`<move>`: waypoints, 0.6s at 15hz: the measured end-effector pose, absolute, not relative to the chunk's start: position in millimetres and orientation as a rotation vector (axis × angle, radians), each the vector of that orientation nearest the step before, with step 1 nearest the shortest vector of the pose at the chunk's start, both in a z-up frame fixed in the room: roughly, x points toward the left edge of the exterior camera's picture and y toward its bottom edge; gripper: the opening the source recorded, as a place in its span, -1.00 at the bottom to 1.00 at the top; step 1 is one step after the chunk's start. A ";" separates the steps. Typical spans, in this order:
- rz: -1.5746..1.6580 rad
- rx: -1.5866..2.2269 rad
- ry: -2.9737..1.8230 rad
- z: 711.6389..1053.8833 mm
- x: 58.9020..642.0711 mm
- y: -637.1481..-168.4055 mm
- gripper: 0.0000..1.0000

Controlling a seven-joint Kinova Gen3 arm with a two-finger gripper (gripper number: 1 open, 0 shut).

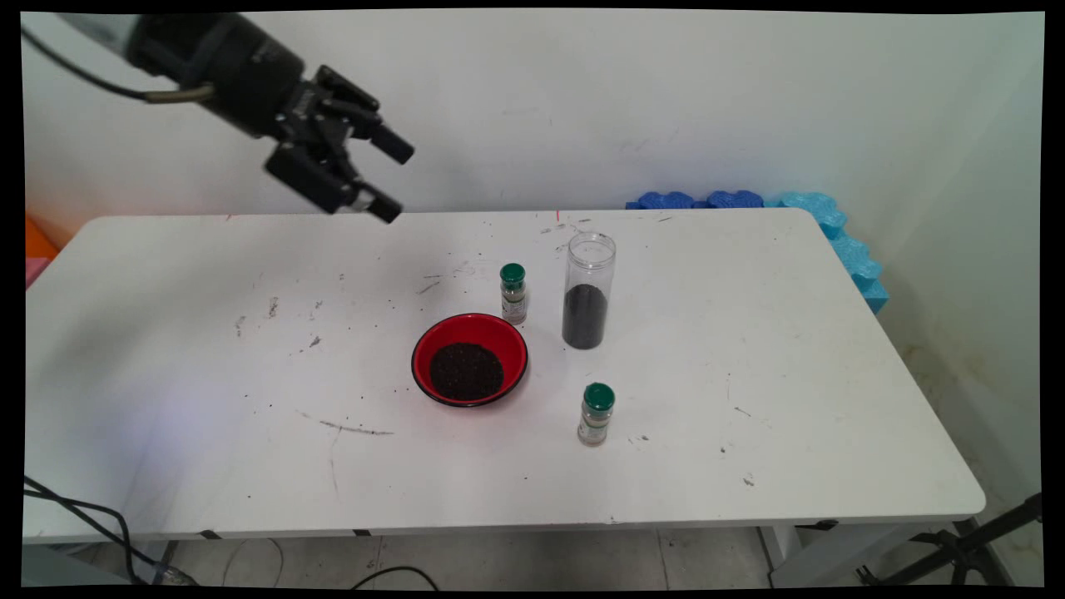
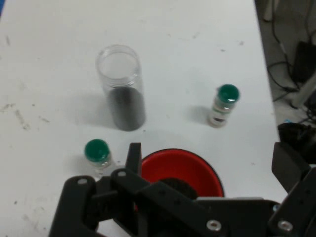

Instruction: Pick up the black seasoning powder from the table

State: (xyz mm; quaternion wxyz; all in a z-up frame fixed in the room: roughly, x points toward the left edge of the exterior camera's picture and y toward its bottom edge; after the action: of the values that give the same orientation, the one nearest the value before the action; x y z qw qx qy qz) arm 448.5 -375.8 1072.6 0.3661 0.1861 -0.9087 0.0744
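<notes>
Tool (image 1: 391,179) raised above the bench's (image 1: 166,399) far left part, released, its 2 fingers spread apart and grasping nothing, angled down toward the group of containers at mid-bench. Nearest to it in the hand view is a red bowl (image 1: 470,358) holding dark granules. Just behind the bowl stands a small green-capped bottle (image 1: 513,293); beside that, a tall clear open-topped jar (image 1: 587,290) part-filled with dark granules. A second green-capped bottle (image 1: 596,413) stands apart, nearer the bench's front edge. All 4 stand upright, none touching. Judged risk: the jar is tall, narrow and lidless, so a sideways brush by a finger could tip it and scatter its contents; the light bottle close behind the bowl could likewise be knocked over.
</notes>
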 end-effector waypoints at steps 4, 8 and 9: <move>0.243 0.514 -2.272 1050.3 435.6 -402.0 1.00; 0.270 0.571 -2.242 1014.4 425.6 -411.2 1.00; 0.265 0.586 -2.237 1001.8 421.3 -410.9 1.00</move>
State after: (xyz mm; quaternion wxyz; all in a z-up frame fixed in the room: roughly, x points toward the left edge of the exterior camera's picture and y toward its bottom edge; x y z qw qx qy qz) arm 421.3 -410.9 1001.8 0.3959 0.2311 -0.8826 0.1047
